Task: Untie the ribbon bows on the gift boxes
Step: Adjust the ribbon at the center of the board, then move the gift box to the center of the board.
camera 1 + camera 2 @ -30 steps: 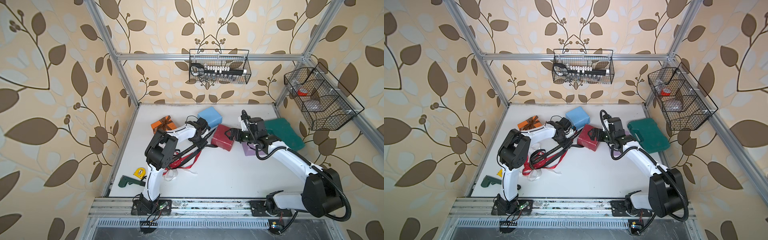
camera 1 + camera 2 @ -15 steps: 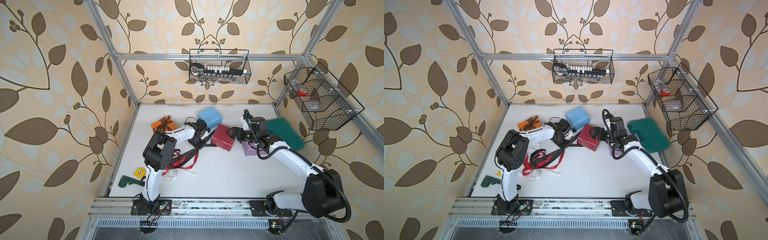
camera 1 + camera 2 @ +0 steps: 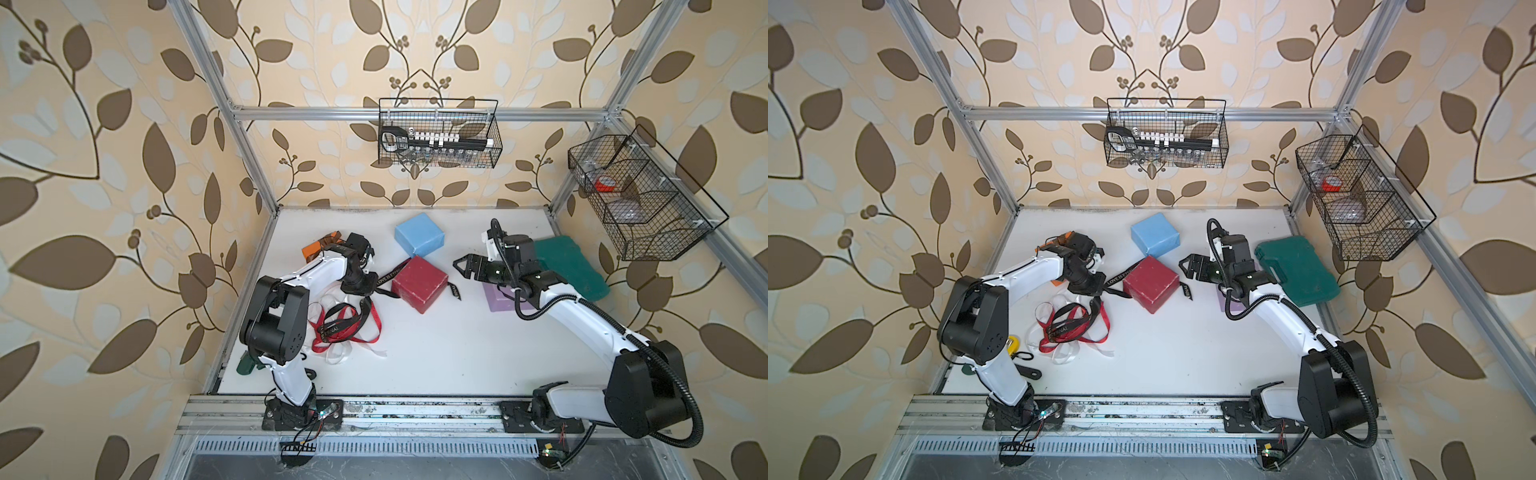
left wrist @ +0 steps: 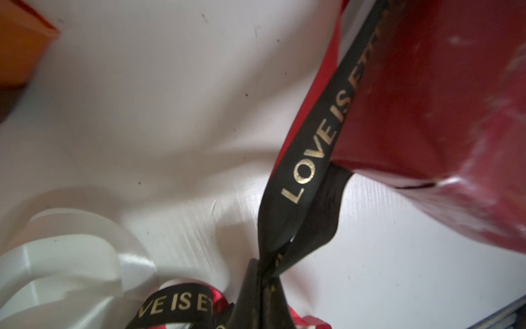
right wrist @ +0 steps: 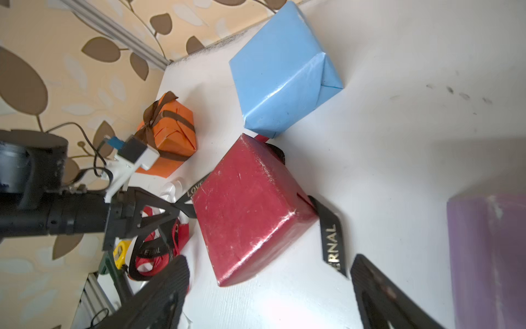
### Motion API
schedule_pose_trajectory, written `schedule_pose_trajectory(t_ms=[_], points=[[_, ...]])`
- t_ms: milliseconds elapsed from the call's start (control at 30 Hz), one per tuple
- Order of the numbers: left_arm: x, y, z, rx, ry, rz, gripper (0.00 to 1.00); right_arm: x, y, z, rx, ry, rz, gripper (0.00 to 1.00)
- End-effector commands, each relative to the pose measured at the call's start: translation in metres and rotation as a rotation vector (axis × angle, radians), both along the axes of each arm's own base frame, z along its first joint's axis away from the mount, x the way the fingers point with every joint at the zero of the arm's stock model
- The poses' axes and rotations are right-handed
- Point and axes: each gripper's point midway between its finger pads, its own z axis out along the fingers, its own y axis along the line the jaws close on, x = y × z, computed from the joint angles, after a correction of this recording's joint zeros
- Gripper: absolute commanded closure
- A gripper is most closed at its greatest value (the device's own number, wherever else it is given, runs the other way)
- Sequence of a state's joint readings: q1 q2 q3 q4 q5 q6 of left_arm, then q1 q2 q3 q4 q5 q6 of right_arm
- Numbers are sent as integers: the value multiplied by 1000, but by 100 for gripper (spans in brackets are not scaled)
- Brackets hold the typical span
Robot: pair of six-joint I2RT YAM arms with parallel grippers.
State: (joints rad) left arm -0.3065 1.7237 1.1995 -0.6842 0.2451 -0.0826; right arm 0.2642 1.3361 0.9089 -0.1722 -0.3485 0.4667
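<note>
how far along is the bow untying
Done: the blue box and lilac box look bare; the red ribbon and white ribbon lie loose. In hand: the left gripper pinches the black ribbon, which runs under the red box; the right gripper is open. Left: the orange box has its brown bow tied.

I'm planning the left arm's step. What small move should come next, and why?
Probably draw the left gripper away from the dark red box: it is shut on the black ribbon, which runs under that box.
</note>
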Motion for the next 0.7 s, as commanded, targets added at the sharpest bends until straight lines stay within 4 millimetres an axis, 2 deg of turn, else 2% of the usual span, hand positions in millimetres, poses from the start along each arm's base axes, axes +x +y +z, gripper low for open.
schedule_pose_trajectory(t_ms=[0, 67, 133, 267, 467, 667], points=[[-13, -19, 12, -87, 25, -10, 100, -8, 39, 13, 33, -25, 119, 36], [-14, -20, 6, -93, 42, -9, 100, -17, 69, 12, -33, -49, 196, 39], [-15, -22, -1, -97, 64, -7, 100, -23, 93, 4, -116, -57, 258, 39], [-19, -23, -14, -101, 109, 3, 100, -28, 127, -9, -262, -92, 317, 25], [-27, -20, -23, -98, 134, 15, 100, -24, 158, -34, -498, -171, 349, 19], [-31, -18, -23, -94, 135, 29, 100, 0, 163, -72, -752, -189, 300, 17]])
